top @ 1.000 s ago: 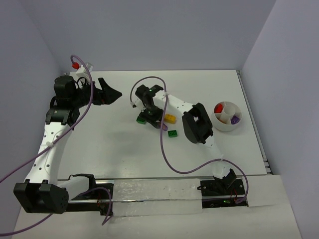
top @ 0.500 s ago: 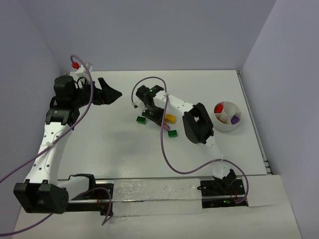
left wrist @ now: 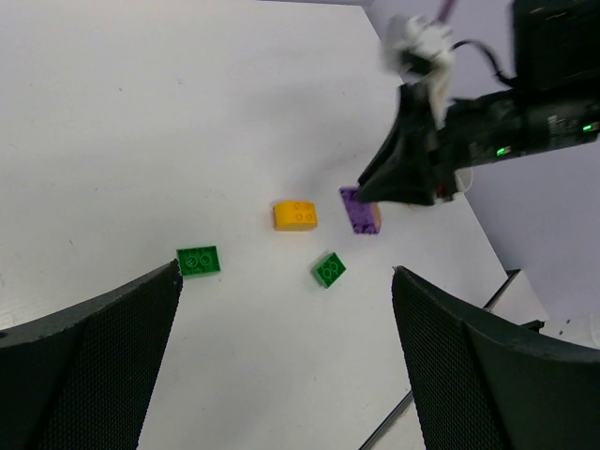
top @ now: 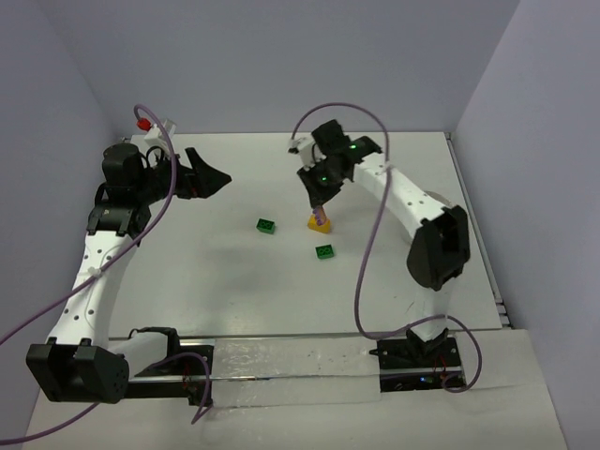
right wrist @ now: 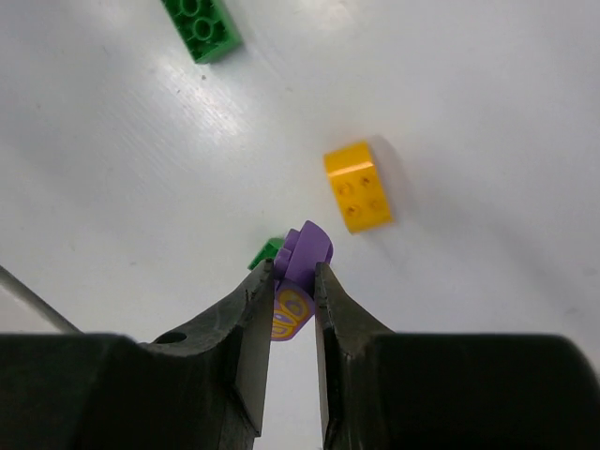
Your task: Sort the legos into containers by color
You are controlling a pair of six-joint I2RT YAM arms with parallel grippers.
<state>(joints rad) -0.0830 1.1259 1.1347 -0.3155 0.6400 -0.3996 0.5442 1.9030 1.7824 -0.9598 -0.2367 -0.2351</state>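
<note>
right gripper (right wrist: 292, 281) pinching purple brick (right wrist: 306, 249), hanging just beside yellow brick (right wrist: 357, 186); best carrying level, grip firm; left gripper (left wrist: 286, 314) spread, idling.

Purple lego now up off the table (top: 187, 272)

My right claw (right wrist: 292, 281) has closed on the purple lego (right wrist: 306, 246) and lifted it, so it now hangs near the yellow lego (top: 319, 223). The right arm has swung up and back, uncovering the green lego (top: 266, 225) it was crowding.
</note>
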